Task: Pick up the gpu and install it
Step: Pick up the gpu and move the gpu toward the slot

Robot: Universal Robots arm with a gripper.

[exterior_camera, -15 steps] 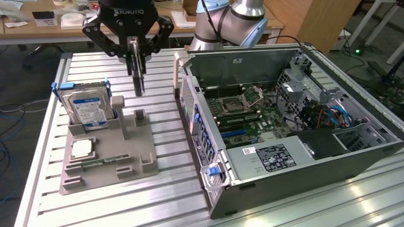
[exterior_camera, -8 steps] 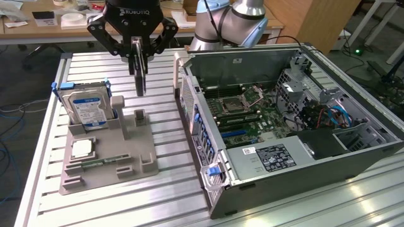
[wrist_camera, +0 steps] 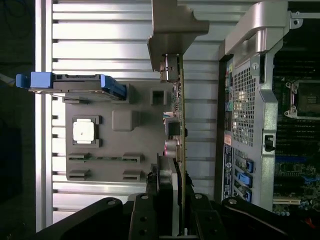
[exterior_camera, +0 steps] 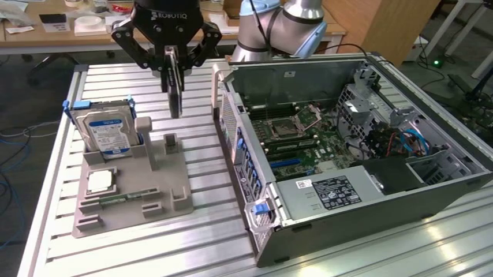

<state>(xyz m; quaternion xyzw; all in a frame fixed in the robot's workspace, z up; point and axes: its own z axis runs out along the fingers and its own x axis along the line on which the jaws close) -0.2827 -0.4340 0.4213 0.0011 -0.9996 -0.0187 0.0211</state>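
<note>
Exterior view, upper left of the frame: the black gripper (exterior_camera: 174, 64) points straight down from the arm (exterior_camera: 285, 23), whose pale grey joints bend in behind it at the top centre. Its two linked fingers are drawn in most of the way and pinch the upper edge of the gpu (exterior_camera: 175, 95). The thin dark card hangs upright and edge-on in the air, clear of everything below it, between the hard drive (exterior_camera: 105, 134) and the computer case (exterior_camera: 347, 231). In the wrist view the card runs away from the fingers as a narrow green-edged strip studded with small parts, ending in a bent pale metal bracket (wrist_camera: 172, 30).

Below the card, left of centre, lies a matte grey plastic holder (exterior_camera: 173, 196) with blocky posts and slots. The silver hard drive with its blue label stands upright in it between blue rails. A square metal-topped processor (exterior_camera: 101, 182) lies flat and a small green memory stick (exterior_camera: 123, 199) stands on its long edge nearer the camera.

At the right, the dark case lies on its side with the cover off, showing a green motherboard (exterior_camera: 308, 144), a grey power supply (exterior_camera: 331, 190) with a black label, and perforated steel walls.

Everything rests on a ribbed aluminium table (exterior_camera: 193, 248). Beyond it, a wooden desk (exterior_camera: 62, 34) crosses the top left, a wooden cabinet (exterior_camera: 377, 23) stands at the top right, and blue cables (exterior_camera: 8, 173) trail over the floor at the left edge.
</note>
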